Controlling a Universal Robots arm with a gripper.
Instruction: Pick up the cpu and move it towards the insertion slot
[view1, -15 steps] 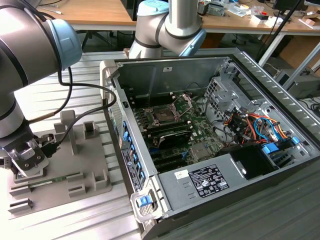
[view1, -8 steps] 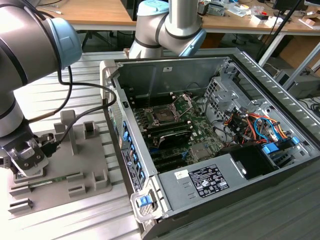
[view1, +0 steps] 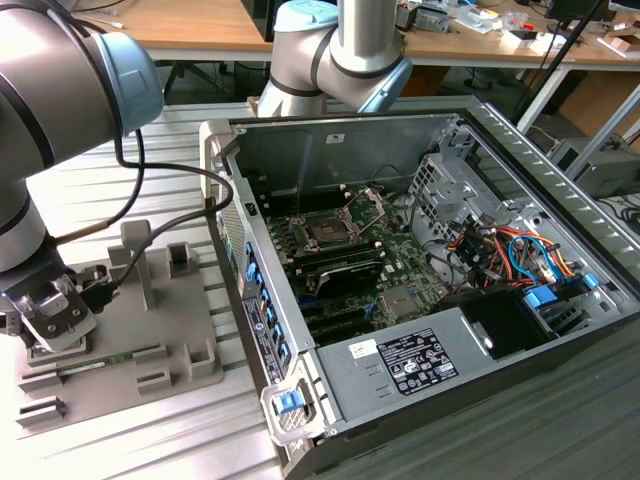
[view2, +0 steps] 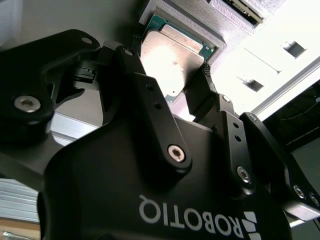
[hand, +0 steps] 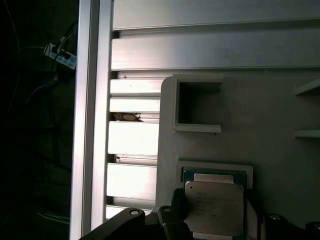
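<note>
Closest to my cameras, the tool (view2: 168, 62) has its two black fingers (view2: 145, 90) on opposite sides of the cpu (view2: 175, 47). From the second wrist view the pads look pressed against the chip's edges, so I read the tool as closed on the cpu, though the angle is poor. The chip's pale metal top faces up, with a thin green border showing around it.

In the first wrist view I see the cpu (hand: 215, 207) framed by the raised rim of a square pocket in the grey tray (hand: 260, 115). Another, open-sided pocket lies just beyond it on the same tray. The tray's edge rests on the slatted aluminium worktop (hand: 132, 140).

In the exterior view, the tool (view1: 45, 320) hangs low over the end of the grey tray (view1: 180, 330) at the exterior view's left. The arm's big grey joints rise above it, and a black cable loops from the arm across the tray. The tray carries several upright blocks and small brackets.

Just beside the tray, towards the exterior view's right, an open computer case (view1: 330, 140) lies on the worktop (view1: 200, 430). Inside, on the green board, I can pick out the insertion slot (view1: 325, 230), a dark square in a silver frame. Its retention plate (view1: 368, 205) is swung up and open. The slot is well apart from the chip. Orange and blue cables (view1: 500, 250) are bundled further right in the case.

Farthest off, wooden desks (view1: 190, 25) with loose clutter run along the back.
</note>
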